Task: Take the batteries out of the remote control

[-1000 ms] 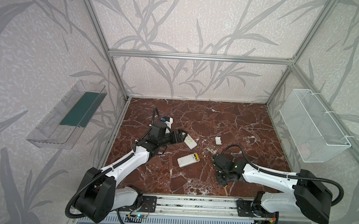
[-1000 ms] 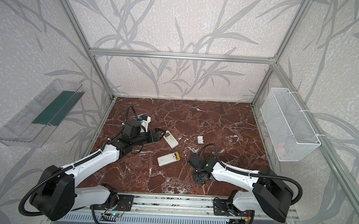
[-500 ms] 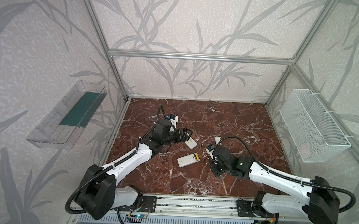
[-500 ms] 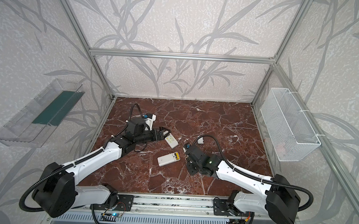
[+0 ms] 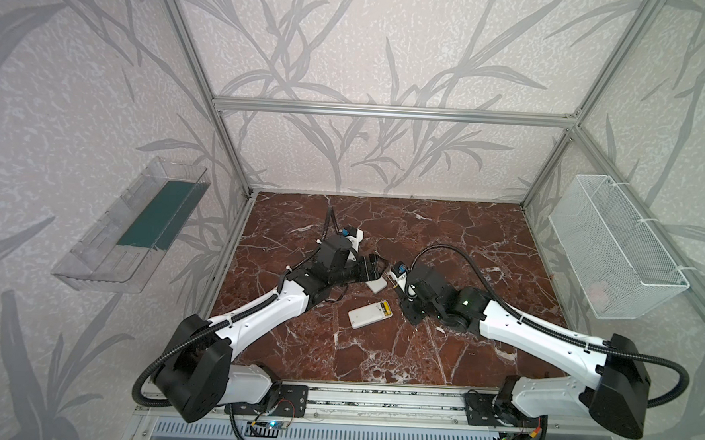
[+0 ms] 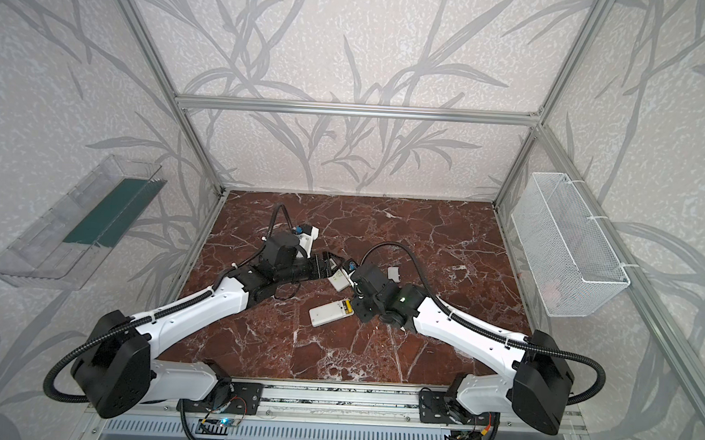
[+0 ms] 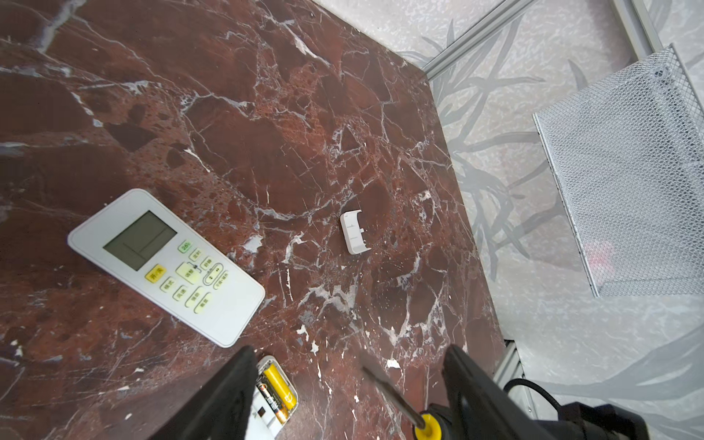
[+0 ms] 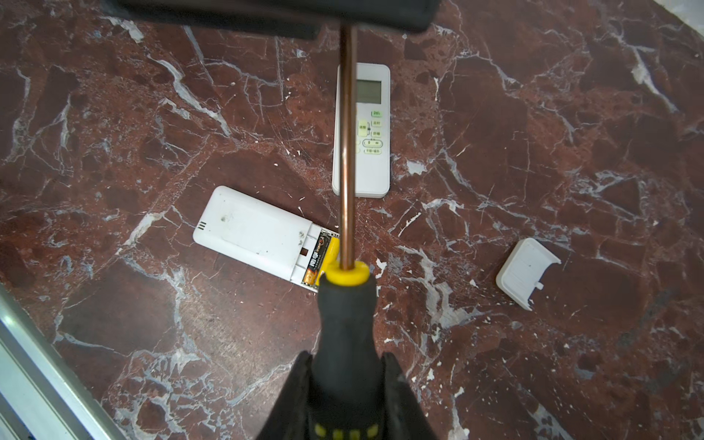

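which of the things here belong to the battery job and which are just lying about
For the job:
face-down remote, compartment open
batteries inside it
screwdriver, held in the right claw

Lying about:
face-up remote, back hidden
white cover, off and lying apart
wire basket
clear tray

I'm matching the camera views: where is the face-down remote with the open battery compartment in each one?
In a top view: face-down remote, just below the face-up remote.
In a top view: same spot.
Left wrist: only its open end, at the frame's edge.
Right wrist: whole, beside the screwdriver.
Landmark: the yellow battery in its open end.
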